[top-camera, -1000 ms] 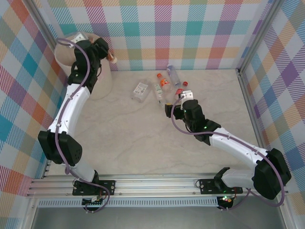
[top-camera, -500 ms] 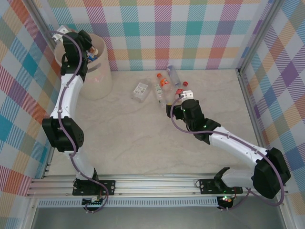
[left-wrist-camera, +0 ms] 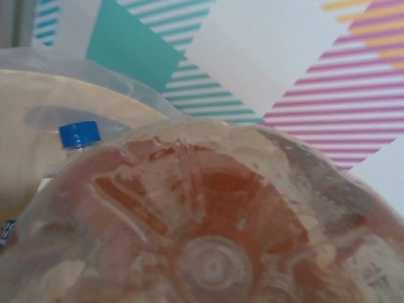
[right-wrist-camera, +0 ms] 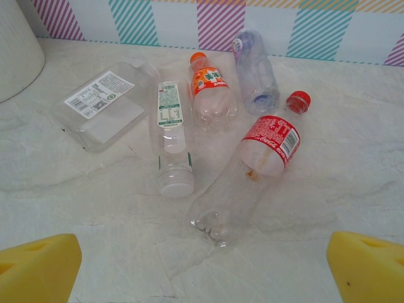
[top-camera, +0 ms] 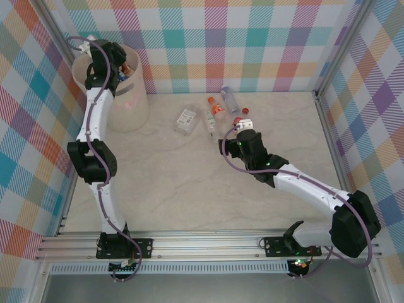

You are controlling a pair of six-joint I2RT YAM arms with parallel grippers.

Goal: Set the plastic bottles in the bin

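**Left claw over the bin, right claw spread above the loose bottles**

My right claw (right-wrist-camera: pixel 202 271) hangs wide open, with nothing between its yellow foam pads (right-wrist-camera: pixel 38 268). It sits low over the pale marbled tabletop (right-wrist-camera: pixel 353 189).

- **Nearest bottle:** Just ahead of it lies a clear plastic bottle with a red label and red cap (right-wrist-camera: pixel 268 148). Its base is towards me and its cap points away to the right.
- **To its left:** A clear bottle with a green-and-white label and white cap (right-wrist-camera: pixel 172 136) lies with its cap end nearest my camera.
- **Further back:** A clear bottle with an orange label and orange cap (right-wrist-camera: pixel 211 95) lies close beside the green one. To its right is a plain clear bottle with a faint bluish mark (right-wrist-camera: pixel 255 79), near the foot of the checked wall.
- **Farthest left:** A flattened clear square-sided bottle with a white printed label (right-wrist-camera: pixel 101 107).

All five lie on their sides, grouped near one another.

My left claw (top-camera: pixel 118 62) is raised over the mouth of the tall round cream-white plastic bin (top-camera: pixel 129 107), which stands in the table's far-left corner against the wall. In that wrist's camera, the base of a clear bottle with a brownish-orange tint (left-wrist-camera: pixel 214 252) sits right up against the lens. I cannot tell whether the claw grips it, but the claw is over half open and still opening. Beyond it, a blue-capped bottle (left-wrist-camera: pixel 80 134) lies against the bin's cream inside.
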